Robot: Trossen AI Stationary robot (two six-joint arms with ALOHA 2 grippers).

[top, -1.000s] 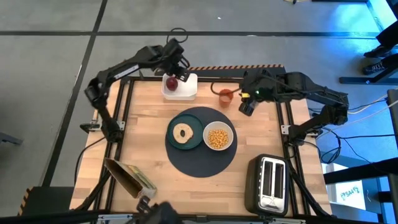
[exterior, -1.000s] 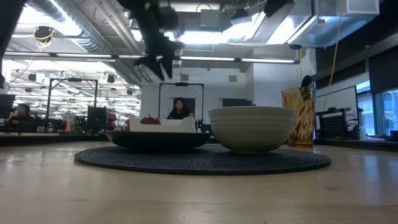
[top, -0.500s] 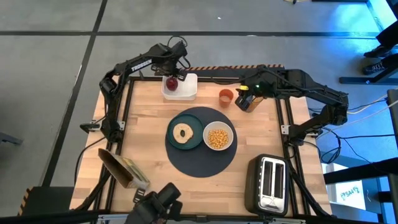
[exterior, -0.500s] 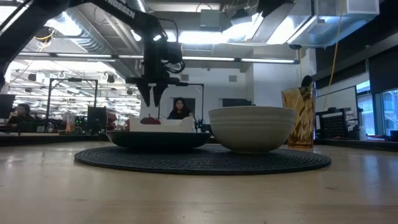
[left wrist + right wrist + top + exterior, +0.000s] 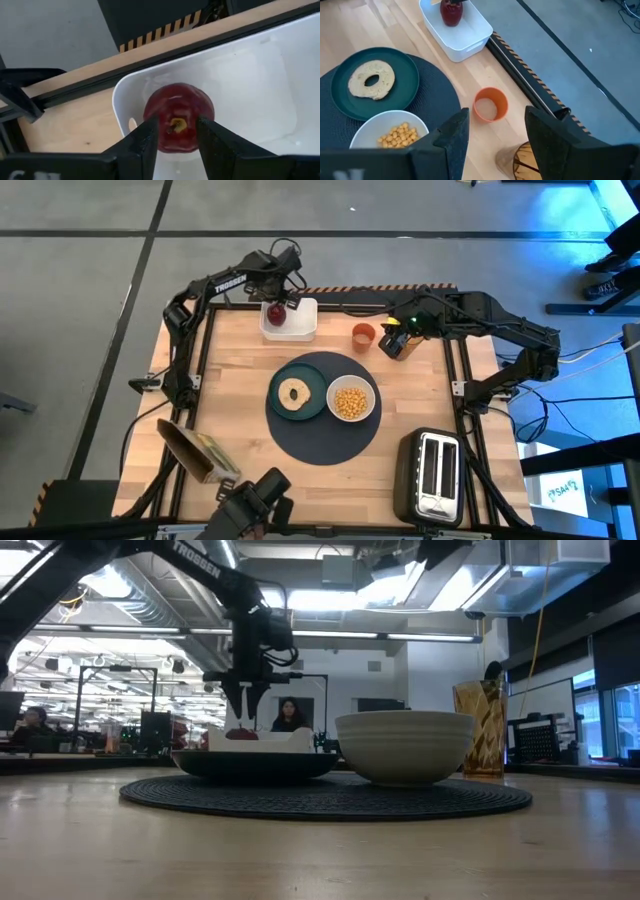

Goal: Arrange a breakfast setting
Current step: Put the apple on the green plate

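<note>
We see the round woven dark mat [image 5: 322,410] mid-table, carrying the glossy teal plate [image 5: 300,391] with its ring-shaped bagel [image 5: 293,393] and the smooth white bowl [image 5: 351,400] of yellow cereal [image 5: 349,402]. At the far edge, a rectangular white tray [image 5: 291,321] cradles the shiny red fruit [image 5: 179,117]. The left gripper [image 5: 176,131] hangs spread right over it. The right gripper [image 5: 494,127], also spread, hovers near the small orange cup [image 5: 490,104].

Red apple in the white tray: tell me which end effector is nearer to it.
Left. The left end effector hangs open right over the red apple in the white tray. The right end effector sits across the table, beside the orange cup.
</note>
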